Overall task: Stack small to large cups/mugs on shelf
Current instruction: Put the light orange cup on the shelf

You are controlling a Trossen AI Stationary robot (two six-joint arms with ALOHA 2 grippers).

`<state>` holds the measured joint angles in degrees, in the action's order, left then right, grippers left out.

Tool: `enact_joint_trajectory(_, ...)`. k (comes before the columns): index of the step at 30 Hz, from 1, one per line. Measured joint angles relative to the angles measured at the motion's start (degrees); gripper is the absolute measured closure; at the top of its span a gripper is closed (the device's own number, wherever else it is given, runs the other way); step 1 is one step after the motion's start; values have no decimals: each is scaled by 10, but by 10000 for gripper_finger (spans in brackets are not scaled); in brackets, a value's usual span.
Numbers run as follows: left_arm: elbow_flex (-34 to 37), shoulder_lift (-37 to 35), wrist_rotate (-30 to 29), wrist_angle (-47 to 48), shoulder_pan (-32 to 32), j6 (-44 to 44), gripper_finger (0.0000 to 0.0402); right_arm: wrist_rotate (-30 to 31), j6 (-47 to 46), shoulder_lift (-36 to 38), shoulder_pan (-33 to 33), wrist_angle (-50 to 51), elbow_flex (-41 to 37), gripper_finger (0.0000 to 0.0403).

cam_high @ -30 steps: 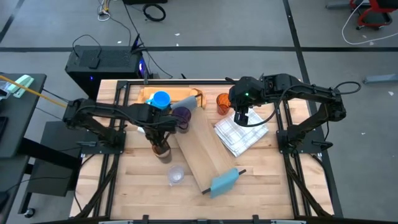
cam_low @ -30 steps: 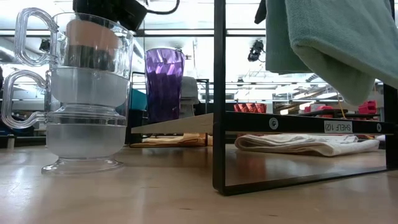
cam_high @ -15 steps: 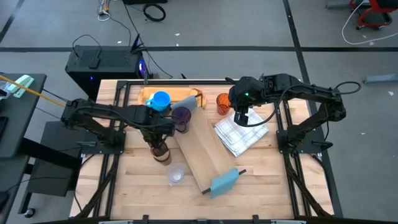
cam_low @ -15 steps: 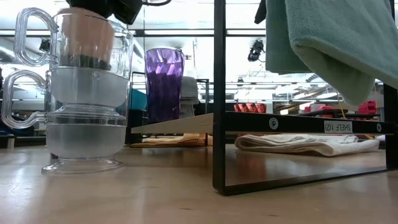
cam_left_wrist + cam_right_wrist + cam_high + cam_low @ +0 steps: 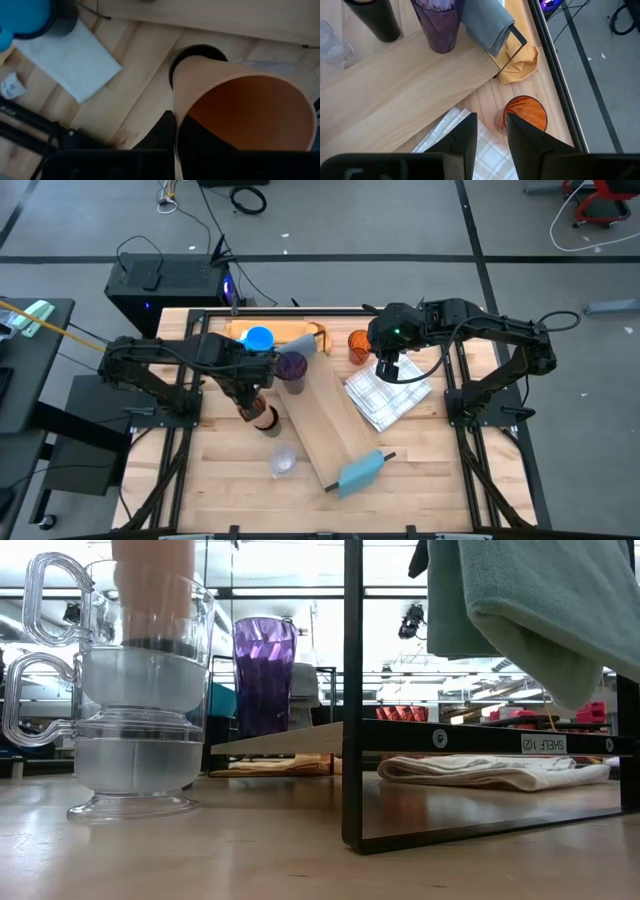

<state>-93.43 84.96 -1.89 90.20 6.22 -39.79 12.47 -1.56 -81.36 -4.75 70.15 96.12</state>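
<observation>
Left gripper (image 5: 243, 392) is clamped on the rim of a pale orange cup (image 5: 240, 107), its fingers pinching the wall; in the left wrist view the cup fills the frame and its base sits over a dark round opening. Compared with a second ago, the arm has moved upward. In the low view the orange cup (image 5: 152, 590) now stands higher behind the stack of clear handled glasses (image 5: 135, 710), its top out of frame, where earlier the dark gripper body was visible pressing over it. From above, the stack (image 5: 262, 418) sits just left of the long pale shelf plank (image 5: 330, 420).

Right gripper (image 5: 388, 366) hangs unchanged over the white checked cloth (image 5: 385, 395), fingers slightly parted and empty, just beside a ribbed orange cup (image 5: 525, 113) on the table.

On the shelf's far end stands the purple tumbler (image 5: 292, 366), and on the table beside the shelf a black cup (image 5: 377, 20). Bright blue mug (image 5: 258, 340) sits by the orange-brown cloth (image 5: 300, 332). The stack of clear glasses (image 5: 283, 461) stands alone near the table front.
</observation>
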Motion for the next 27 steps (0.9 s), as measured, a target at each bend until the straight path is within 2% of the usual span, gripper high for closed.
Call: enact_joint_trajectory(27,-16,-5,11,-2,3,0,391,0,1,0,0,0,0,293)
